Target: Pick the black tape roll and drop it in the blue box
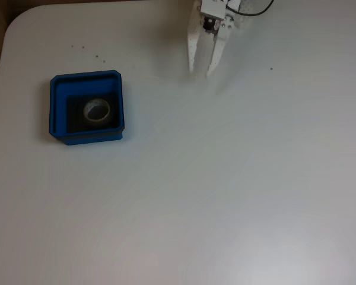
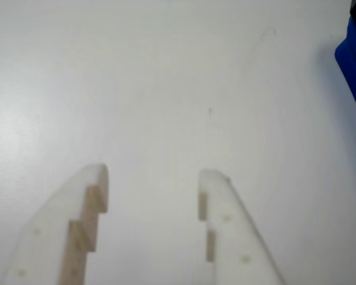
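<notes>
Overhead, the blue box (image 1: 86, 108) is sitting in the left half of the frame, a little above mid-height, on a pale white table (image 1: 225, 190). Its thick blue walls are framing a dark floor, and the black tape roll (image 1: 97, 111) is lying flat inside it, roughly at the centre of that floor, with its whitish inner core facing up. The roll is resting clear of the box walls on every side as far as this view shows.

The gripper (image 1: 201, 71) is hanging at the top of the frame, right of centre, well apart from the box. Its two white fingers (image 1: 193, 47) are pointing down the frame toward the table, spread narrowly with bare table showing between the tips, and nothing is sitting between them. A dark cable (image 1: 258, 12) is looping off the white body above the fingers.

From the view that rides on the gripper, the gripper (image 2: 154, 175) is showing both fingers rising from the bottom edge, parted, with stepped inner faces and only white table between them. A sliver of the blue box (image 2: 355, 65) is showing at the upper right edge. A few small dark specks (image 1: 97, 57) are dotting the table above the box in the overhead view.
</notes>
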